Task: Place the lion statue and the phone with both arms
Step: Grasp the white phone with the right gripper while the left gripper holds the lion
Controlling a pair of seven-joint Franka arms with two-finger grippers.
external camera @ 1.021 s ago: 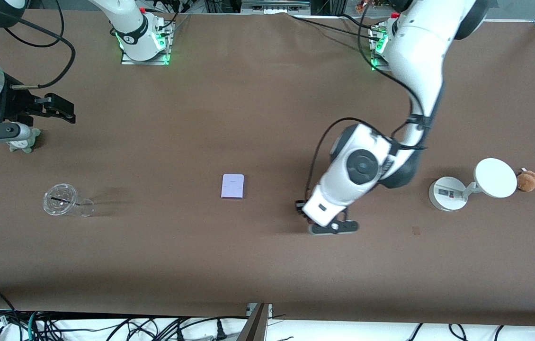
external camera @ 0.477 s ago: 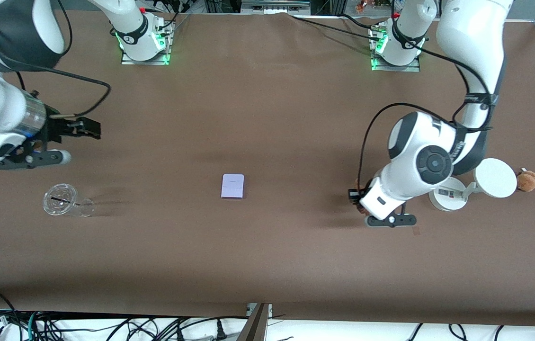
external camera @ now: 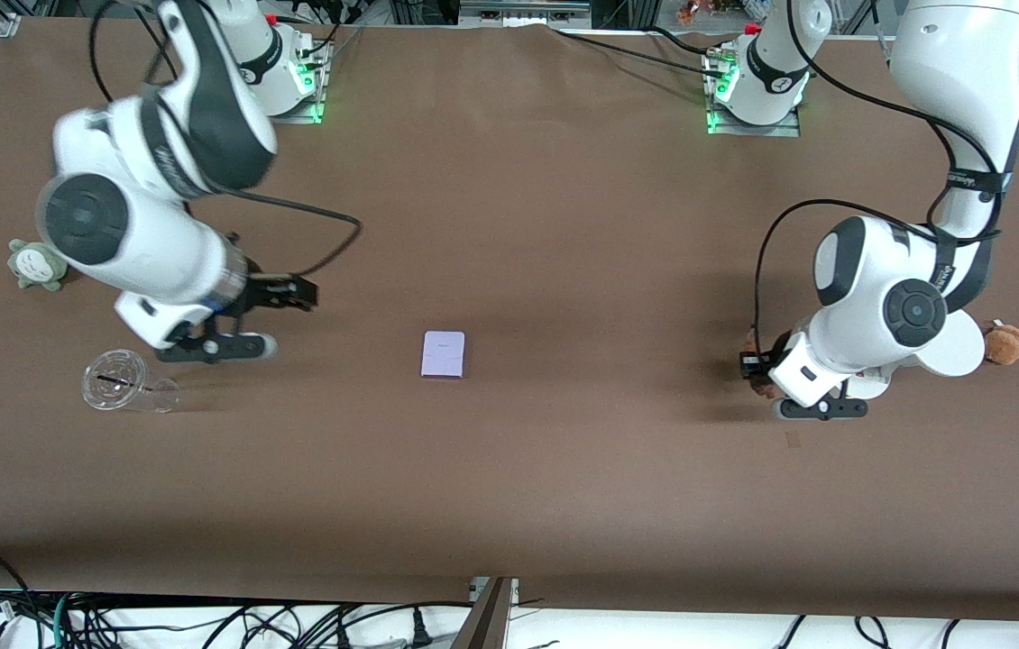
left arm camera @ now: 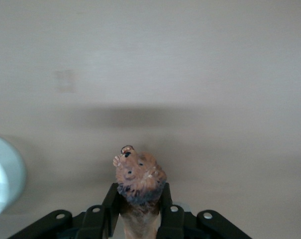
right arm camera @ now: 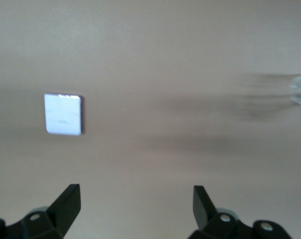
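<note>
The lion statue (left arm camera: 139,177) is orange-brown with a darker mane. It is clamped between the fingers of my left gripper (left arm camera: 139,201), head pointing out. In the front view that gripper (external camera: 755,368) hangs low over the table, beside the white stand at the left arm's end. The phone (external camera: 444,354) is a pale lavender slab lying flat near the table's middle. It also shows in the right wrist view (right arm camera: 63,114). My right gripper (external camera: 293,295) is open and empty above the table, between the phone and a clear cup; its jaws (right arm camera: 136,199) stand wide apart.
A clear plastic cup (external camera: 122,383) stands upright near the right arm's end. A grey-green plush (external camera: 33,264) sits farther from the camera there. The white stand (external camera: 951,347) and a brown plush (external camera: 1005,342) sit at the left arm's end.
The left arm has carried the lion statue from near the table's middle toward the white stand. The right arm has swung from its end of the table toward the phone.
</note>
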